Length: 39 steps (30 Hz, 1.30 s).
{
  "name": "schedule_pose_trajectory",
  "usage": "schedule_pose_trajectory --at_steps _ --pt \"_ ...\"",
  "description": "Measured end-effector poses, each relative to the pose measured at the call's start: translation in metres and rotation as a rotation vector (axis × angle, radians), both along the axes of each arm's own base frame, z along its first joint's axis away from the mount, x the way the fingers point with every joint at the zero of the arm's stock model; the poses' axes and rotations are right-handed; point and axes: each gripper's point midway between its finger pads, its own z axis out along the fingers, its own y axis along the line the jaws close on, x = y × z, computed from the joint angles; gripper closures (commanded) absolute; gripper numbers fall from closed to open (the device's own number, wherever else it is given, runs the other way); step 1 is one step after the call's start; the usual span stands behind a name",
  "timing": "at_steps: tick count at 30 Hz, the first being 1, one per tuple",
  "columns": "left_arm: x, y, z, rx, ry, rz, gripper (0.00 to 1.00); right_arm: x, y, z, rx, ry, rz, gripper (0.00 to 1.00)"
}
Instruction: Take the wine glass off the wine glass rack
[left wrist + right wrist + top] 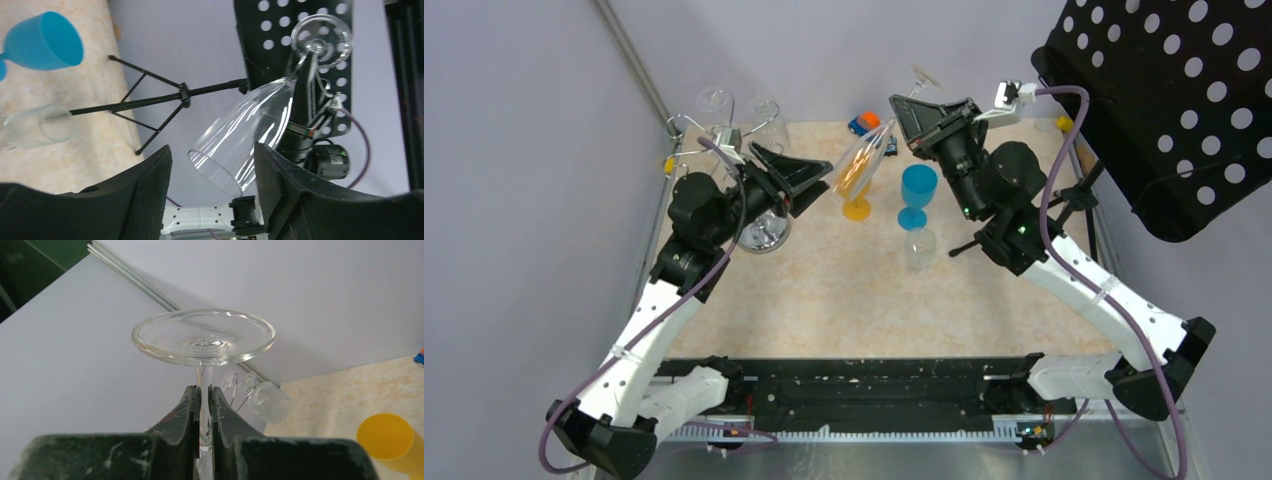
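Already the wine glass (204,336) is free of the rack (769,237), which stands at the far left corner of the desk (844,300). My right gripper (205,395) has its jaws clamped on the stem just under the foot. The glass hangs tilted, foot up, above the far middle of the desk. My left gripper (212,149) has its jaws apart, with the bowl's rim just ahead of them, not touching as far as I can see. I judge the step is a handover. I would close the left jaws slowly on the bowl, because thin glass may crack, and release the right only when the hold is sure. A yellow cup (856,208) and a blue cup (917,190) stand below, so I keep height.
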Motion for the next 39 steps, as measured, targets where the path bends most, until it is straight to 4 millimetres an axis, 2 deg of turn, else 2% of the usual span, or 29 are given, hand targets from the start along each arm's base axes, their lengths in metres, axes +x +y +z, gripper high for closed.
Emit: schedule_pose_trajectory --at_steps 5,12,19,25,30,39 --pt "-0.007 -0.006 0.019 -0.077 -0.015 -0.025 0.37 -0.002 0.005 0.000 0.077 -0.006 0.035 1.00" --pt "-0.006 -0.003 0.021 -0.096 0.023 0.014 0.34 -0.003 0.006 0.000 0.142 -0.033 0.052 1.00" --pt "-0.017 0.009 0.031 -0.084 0.013 0.060 0.31 -0.001 0.003 -0.002 0.160 -0.056 0.031 1.00" --pt "-0.019 0.008 0.034 -0.089 0.011 0.047 0.35 0.001 0.001 -0.002 0.169 -0.067 0.017 1.00" --pt "-0.021 0.005 0.040 -0.137 0.009 0.021 0.45 0.001 0.004 0.000 0.191 -0.072 0.030 1.00" --pt "-0.018 -0.009 0.045 -0.211 0.028 -0.059 0.72 0.001 0.010 -0.005 0.253 -0.042 0.073 1.00"
